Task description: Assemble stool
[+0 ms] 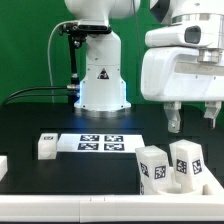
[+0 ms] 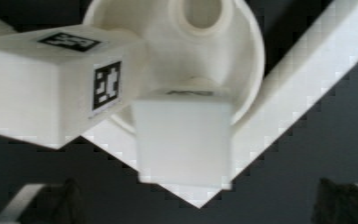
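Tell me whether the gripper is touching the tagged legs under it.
Apart. The exterior view shows dark background between the fingers of the gripper and the tops of the legs.

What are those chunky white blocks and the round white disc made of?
The legs look like matte white plastic: even colour, softly rounded edges, no grain. Their black-and-white tags seem to be printed stickers, though that is hard to confirm. The round seat looks like the same white plastic, smooth with a faint sheen.
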`<action>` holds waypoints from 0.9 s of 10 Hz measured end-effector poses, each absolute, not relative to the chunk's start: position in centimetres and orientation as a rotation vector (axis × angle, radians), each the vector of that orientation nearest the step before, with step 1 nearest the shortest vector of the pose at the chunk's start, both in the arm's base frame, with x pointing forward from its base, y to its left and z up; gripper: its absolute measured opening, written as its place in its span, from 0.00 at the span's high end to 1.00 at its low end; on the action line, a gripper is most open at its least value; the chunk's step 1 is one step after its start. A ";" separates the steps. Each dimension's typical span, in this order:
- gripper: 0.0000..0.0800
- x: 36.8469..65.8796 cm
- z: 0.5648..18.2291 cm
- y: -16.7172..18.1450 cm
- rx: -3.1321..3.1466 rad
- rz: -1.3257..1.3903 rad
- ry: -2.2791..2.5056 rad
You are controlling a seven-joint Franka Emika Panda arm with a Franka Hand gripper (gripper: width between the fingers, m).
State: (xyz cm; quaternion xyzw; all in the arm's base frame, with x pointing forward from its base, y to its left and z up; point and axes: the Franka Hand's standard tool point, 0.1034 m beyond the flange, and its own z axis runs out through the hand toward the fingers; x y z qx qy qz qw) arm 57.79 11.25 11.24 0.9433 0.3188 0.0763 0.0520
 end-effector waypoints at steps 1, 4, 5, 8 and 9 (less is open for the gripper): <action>0.19 57.8 11.2 11.2 2.868 0.231 0.970; 0.19 58.9 10.0 11.9 2.945 0.133 0.752; 0.19 59.1 9.6 12.0 2.954 0.134 0.699; 0.19 59.3 7.8 11.4 2.944 0.142 0.662; 0.19 59.1 7.3 11.4 2.946 0.135 0.647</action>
